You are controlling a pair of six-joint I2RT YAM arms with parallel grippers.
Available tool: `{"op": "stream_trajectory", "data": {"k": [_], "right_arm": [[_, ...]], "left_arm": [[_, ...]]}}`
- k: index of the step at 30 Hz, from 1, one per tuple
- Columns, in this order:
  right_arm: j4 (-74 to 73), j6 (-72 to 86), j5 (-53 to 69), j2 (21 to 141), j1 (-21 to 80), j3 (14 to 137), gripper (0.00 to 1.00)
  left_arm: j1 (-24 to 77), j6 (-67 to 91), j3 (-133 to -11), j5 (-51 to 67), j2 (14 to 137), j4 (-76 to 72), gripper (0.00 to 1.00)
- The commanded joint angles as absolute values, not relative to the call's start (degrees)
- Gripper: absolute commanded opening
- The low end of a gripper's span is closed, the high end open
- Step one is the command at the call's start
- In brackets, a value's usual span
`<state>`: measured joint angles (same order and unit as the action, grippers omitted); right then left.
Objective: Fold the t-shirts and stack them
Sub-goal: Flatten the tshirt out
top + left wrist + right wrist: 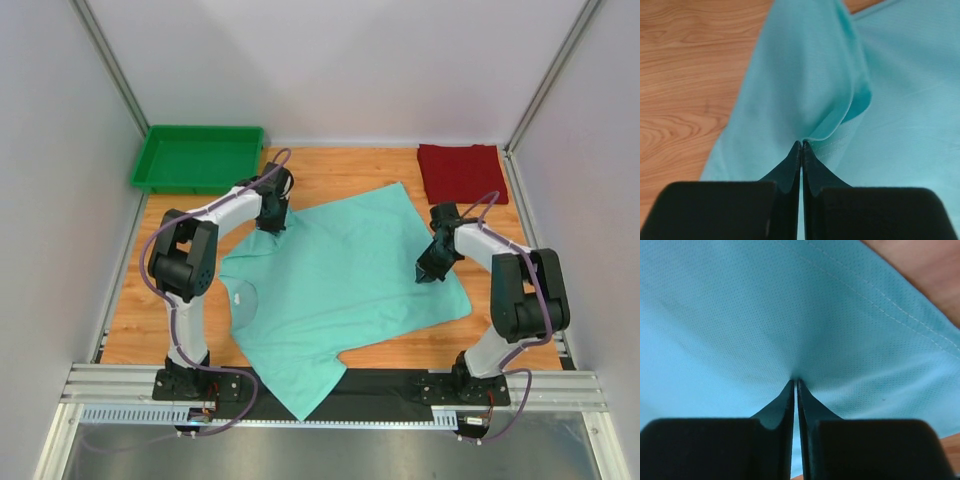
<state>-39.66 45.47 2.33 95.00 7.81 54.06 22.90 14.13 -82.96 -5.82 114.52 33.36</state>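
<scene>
The left gripper [801,146] is squeezed tight. Its two jaws press together on a little pinch of the mint t-shirt [340,290]. The cloth lifts into a small fold right at the tips. This pinch sits at the shirt's far left part, which looks like a sleeve.

The right gripper [795,382] is closed too, and the cloth puckers where the tips meet. I think it has a pinch of the same shirt, close to the stitched hem on the right side.

The mint t-shirt lies spread out in the middle of the table [330,170], a bit crooked. Its neck points to the left edge. One sleeve hangs over the near edge.

The dark red t-shirt [460,172] is in the far right corner, already folded. A green tray [197,158] sits at the far left corner.

So this looks like a tug to straighten the mint shirt. Next, both grippers should open and let go of their sides. They need to go slowly and evenly so no cloth slips out.

The left arm [215,215] reaches far and bends in over the shirt. The right arm [500,250] bends in toward the left, tip pointing down.
</scene>
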Motion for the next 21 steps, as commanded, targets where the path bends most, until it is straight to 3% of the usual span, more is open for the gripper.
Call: {"op": "stream_trajectory", "data": {"k": [1, 5, 9, 11, 12, 13, 14, 16, 18, 21], "right_arm": [[-49.03, 51.05, -7.12, 94.49, 4.41, 50.54, 0.07], [-51.06, 52.73, -9.22, 89.94, 2.12, 47.91, 0.06], [-51.42, 51.69, -11.33, 84.57, 1.23, 45.97, 0.06], [-52.29, 50.54, -11.25, 83.24, 1.14, 45.88, 0.06], [-52.21, 50.02, -10.73, 81.58, 1.23, 45.79, 0.06], [-52.21, 49.66, -10.55, 80.87, 1.23, 45.79, 0.06], [-52.21, 48.7, -10.63, 79.99, 1.23, 45.97, 0.06], [-51.77, 47.38, -10.55, 78.05, 1.14, 46.32, 0.06], [-51.5, 44.31, -10.2, 77.17, 1.14, 47.8, 0.06], [-49.93, 37.64, -8.36, 76.55, 1.23, 49.82, 0.07]], "left_arm": [[23.12, 12.75, -85.95, -9.93, 110.31, 35.24, 0.0], [23.03, 10.13, -91.12, -14.83, 109.16, 35.07, 0.0], [21.19, 2.91, -101.58, -26.24, 115.81, 34.98, 0.04], [19.78, 0.28, -108.52, -30.56, 118.11, 34.72, 0.25], [18.91, 0.0, -110.55, -31.89, 119.52, 34.72, 0.43], [18.9, -0.35, -113.52, -33.21, 119.88, 34.72, 0.56], [18.98, -1.57, -114.42, -34.53, 119.8, 34.98, 0.61], [19.77, -3.33, -113.83, -36.2, 117.26, 33.93, 0.84], [21.0, -2.73, -114.08, -36.56, 114.19, 36.02, 0.9], [21.97, 1.56, -112.95, -28.43, 108.91, 44.45, 0.88]]}}
